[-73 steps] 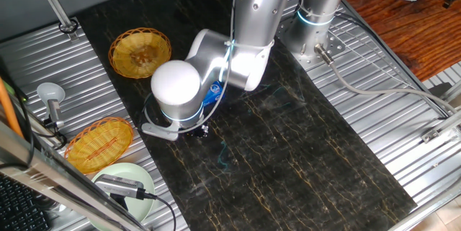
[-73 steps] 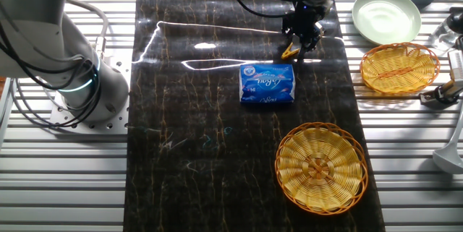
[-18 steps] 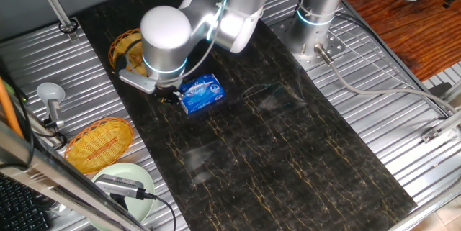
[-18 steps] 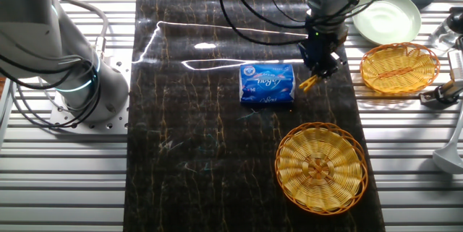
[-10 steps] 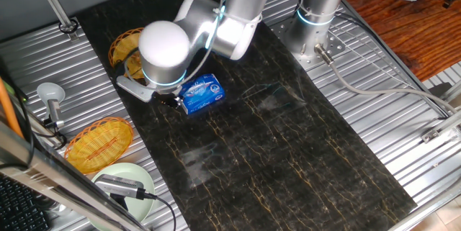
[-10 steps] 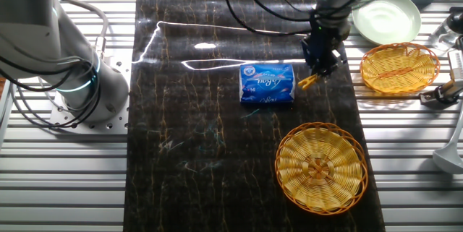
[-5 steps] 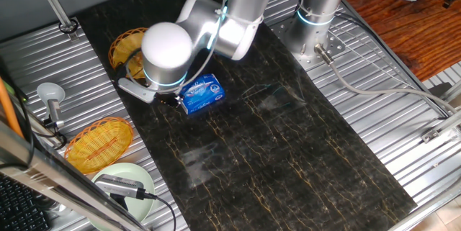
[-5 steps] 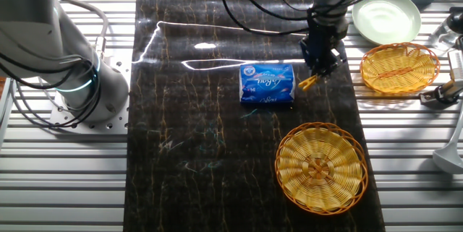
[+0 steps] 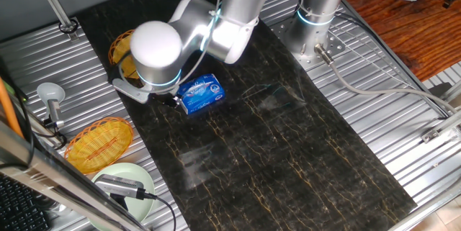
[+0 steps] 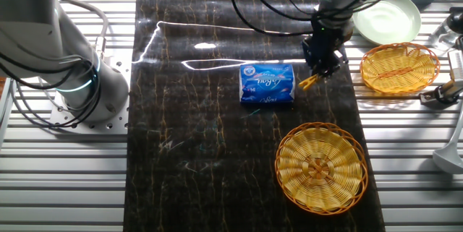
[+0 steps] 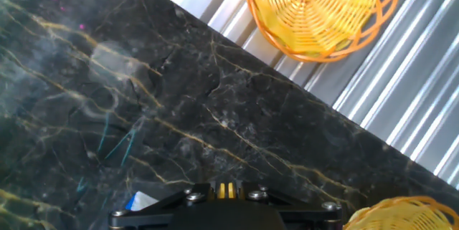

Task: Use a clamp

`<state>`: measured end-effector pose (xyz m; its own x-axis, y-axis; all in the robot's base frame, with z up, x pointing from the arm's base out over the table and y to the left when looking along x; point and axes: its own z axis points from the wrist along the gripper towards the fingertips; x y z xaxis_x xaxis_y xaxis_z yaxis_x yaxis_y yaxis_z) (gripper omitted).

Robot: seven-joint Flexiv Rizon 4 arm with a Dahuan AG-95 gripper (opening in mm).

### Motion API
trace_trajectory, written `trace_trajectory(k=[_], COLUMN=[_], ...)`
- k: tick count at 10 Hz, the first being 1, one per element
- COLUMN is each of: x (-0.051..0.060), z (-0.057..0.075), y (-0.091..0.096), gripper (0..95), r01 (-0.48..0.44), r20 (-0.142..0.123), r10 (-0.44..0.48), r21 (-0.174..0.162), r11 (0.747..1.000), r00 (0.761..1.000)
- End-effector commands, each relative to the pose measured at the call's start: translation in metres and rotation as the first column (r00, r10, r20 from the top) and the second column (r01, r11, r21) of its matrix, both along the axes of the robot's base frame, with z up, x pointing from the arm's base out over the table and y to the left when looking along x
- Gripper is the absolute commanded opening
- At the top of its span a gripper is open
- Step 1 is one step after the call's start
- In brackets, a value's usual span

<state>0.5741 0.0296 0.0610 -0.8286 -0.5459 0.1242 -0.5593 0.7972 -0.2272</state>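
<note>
My gripper is just off the right end of the blue-and-white packet [image 10: 267, 84], low over the dark mat. The gripper is nearly shut. In the hand view the gripper's own fingertips show as two yellow strips between the black fingers, and a corner of the packet [image 11: 142, 201] shows at the bottom left. In the one fixed view the arm's wrist hides the gripper; the packet [image 9: 202, 93] lies beside it.
A round wicker basket [image 10: 321, 165] sits on the mat in front of the packet. An oval wicker basket [image 10: 399, 67] and a pale green plate [image 10: 385, 15] lie to the right on the metal slats. The hand view shows both baskets.
The gripper moved from the far side of the packet to its right end. In the last second the arm's wrist only shifted slightly; the packet has not moved.
</note>
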Motion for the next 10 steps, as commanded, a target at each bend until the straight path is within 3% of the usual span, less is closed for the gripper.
trace_trajectory(k=[1,2,3,6,10], x=[0.003,0.011,0.015,0.025,0.026], z=[0.005,0.008,0.008,0.003,0.001], y=[-0.016,-0.041,-0.057,-0.091,-0.097], gripper=[0.0,0.0,0.0,0.0,0.0], r01=[0.040,0.051,0.066,0.097,0.104], r20=[0.071,0.112,0.139,0.201,0.218], r10=[-0.037,-0.044,-0.059,-0.088,-0.094], r21=[-0.033,-0.054,-0.049,-0.038,-0.033], r11=[0.999,0.997,0.997,0.995,0.994], r00=[0.997,0.993,0.988,0.976,0.971])
